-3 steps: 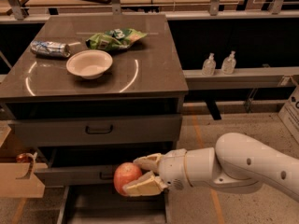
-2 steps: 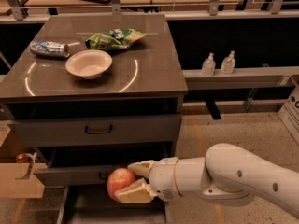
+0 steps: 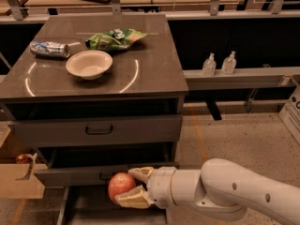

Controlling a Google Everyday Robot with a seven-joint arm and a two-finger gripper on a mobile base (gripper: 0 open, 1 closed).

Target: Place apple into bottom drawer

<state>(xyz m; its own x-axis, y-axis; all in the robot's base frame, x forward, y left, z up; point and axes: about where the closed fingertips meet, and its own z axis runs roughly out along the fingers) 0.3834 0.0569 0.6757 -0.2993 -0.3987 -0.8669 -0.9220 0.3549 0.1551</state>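
The red-pink apple point(image 3: 121, 186) sits between the two cream fingers point(image 3: 133, 198) of my gripper point(image 3: 129, 187), which is shut on it. The white arm point(image 3: 225, 196) reaches in from the lower right. The apple hangs above the open bottom drawer point(image 3: 89, 209), a grey metal tray pulled out at the foot of the grey cabinet point(image 3: 98, 86). It is in front of the middle drawer's front point(image 3: 75, 175).
On the cabinet top lie a white bowl point(image 3: 89, 63), a crushed can point(image 3: 49, 48) and a green chip bag point(image 3: 115, 38). A cardboard box point(image 3: 18, 179) stands at the left. Two bottles point(image 3: 219, 63) sit on a shelf at the right.
The gripper with the apple has moved left and a little down, over the open bottom drawer.
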